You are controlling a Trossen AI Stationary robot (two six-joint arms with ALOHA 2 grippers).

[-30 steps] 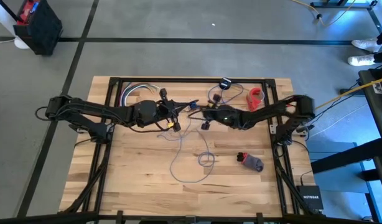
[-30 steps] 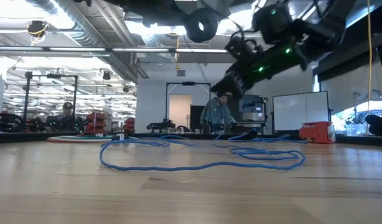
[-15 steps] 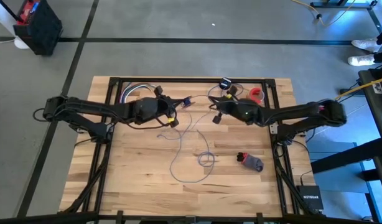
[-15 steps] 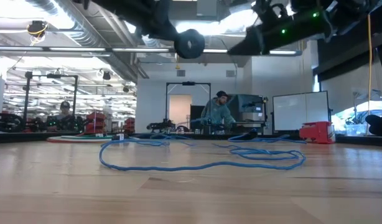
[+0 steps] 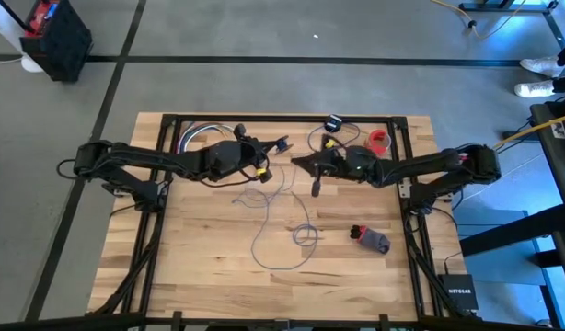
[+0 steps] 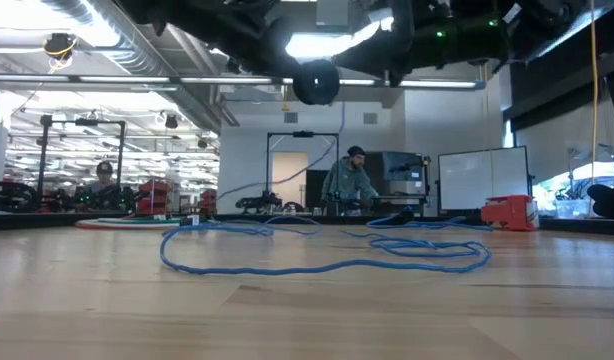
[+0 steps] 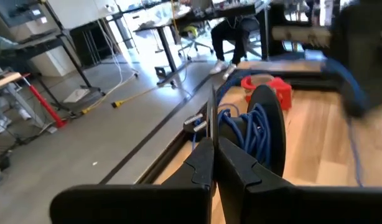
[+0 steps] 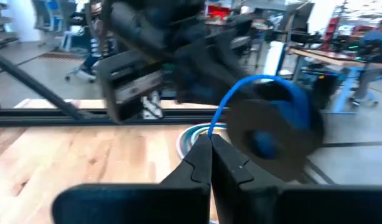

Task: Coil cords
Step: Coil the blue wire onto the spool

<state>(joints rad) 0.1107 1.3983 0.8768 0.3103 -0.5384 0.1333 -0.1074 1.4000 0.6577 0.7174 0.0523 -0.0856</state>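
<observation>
High view: we see left gripper (image 5: 264, 172) and right gripper (image 5: 305, 164) raised mid-desk (image 5: 200, 267), close together; cord (image 5: 282, 241) mostly loose on wood below.
Low view: loops flat on desk.
Wrist views: left gripper holding cord spool, right gripper pinched on cord strand.
We advise even turns, light tension, no snagging.

Over the last second the right tool (image 5: 294, 164), which first met the left tool (image 5: 267, 172) mid-bench, pulled back toward its own side and has now come partway in again. The left tool has edged slightly forward. In the low view, the black disc (image 6: 316, 82) has drifted lower overhead.
</observation>
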